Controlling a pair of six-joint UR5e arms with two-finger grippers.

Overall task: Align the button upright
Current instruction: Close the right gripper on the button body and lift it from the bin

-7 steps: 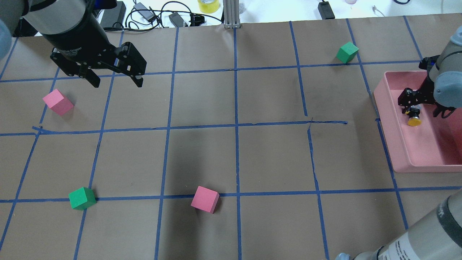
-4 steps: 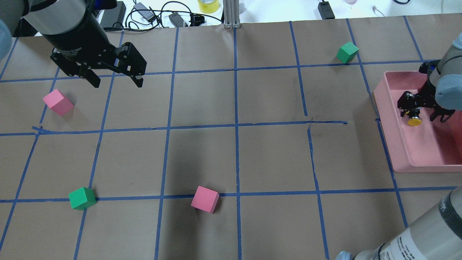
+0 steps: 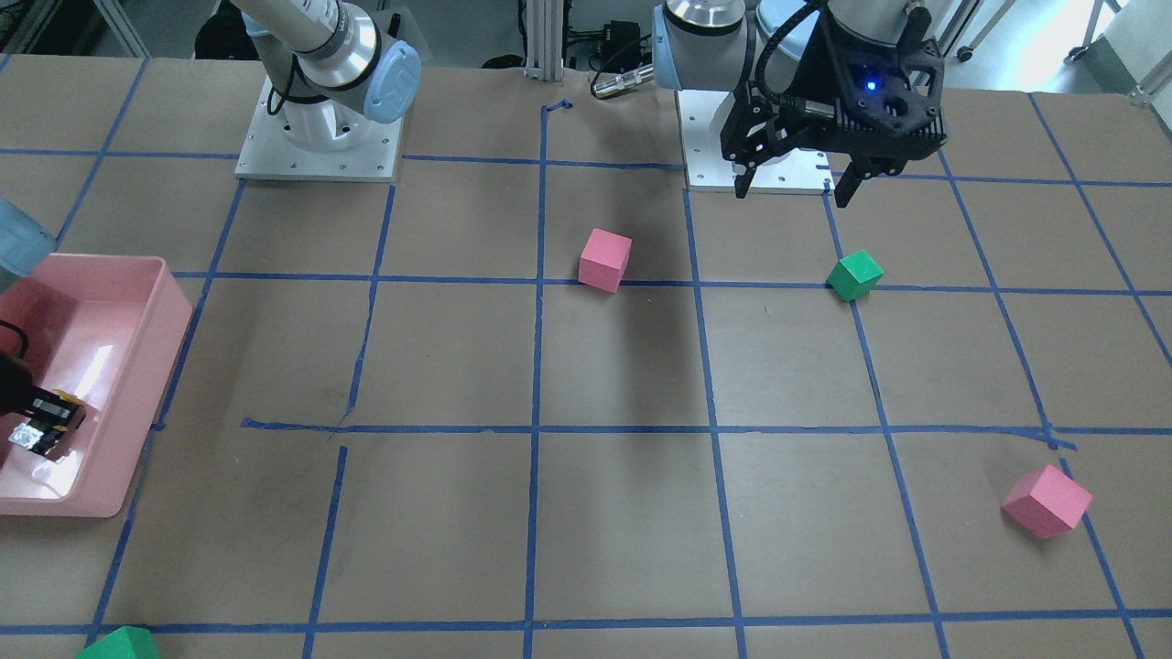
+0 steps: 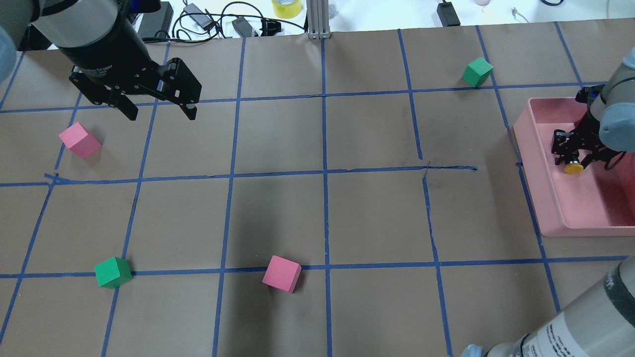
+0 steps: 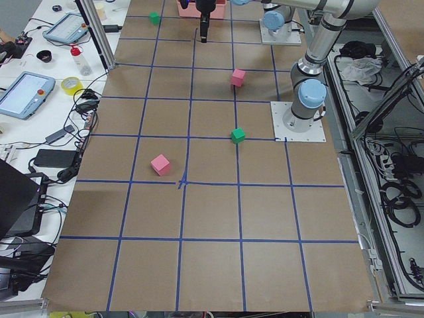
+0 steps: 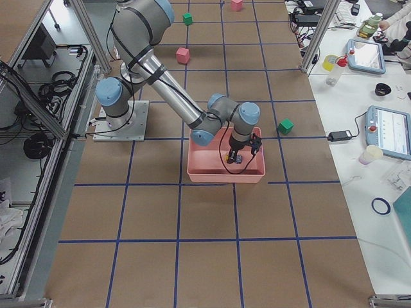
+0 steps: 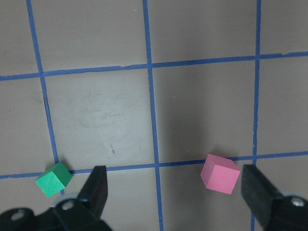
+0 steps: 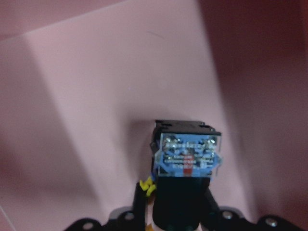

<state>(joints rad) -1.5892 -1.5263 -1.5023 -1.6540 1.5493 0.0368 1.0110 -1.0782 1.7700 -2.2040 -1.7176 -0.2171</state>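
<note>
Right claw point(image 4: 573, 157): closing on the button point(image 4: 573, 168), which sits at the fingertips, inside the pink bin point(image 4: 538, 193). In the right wrist view the button's point(image 8: 186, 156) blue base with its terminals faces the camera, and the black body lies beyond it. In the overhead view the yellow cap shows just below the fingertips, turned toward the robot's side. The button is on its side, not upright. Whether it touches the bin floor cannot be told.

Left claw point(image 4: 161, 115): open, holding nothing, hanging above the tabletop point(image 4: 367, 218) well apart from the right claw.

A pink cube point(image 4: 79, 140) lies near the left claw, on its inner side. A green cube point(image 4: 113, 272) and a second pink cube point(image 4: 282, 273) lie farther from it, on its outer side. Another green cube point(image 4: 477, 72) rests outside the bin, beyond the right claw on the far side.
</note>
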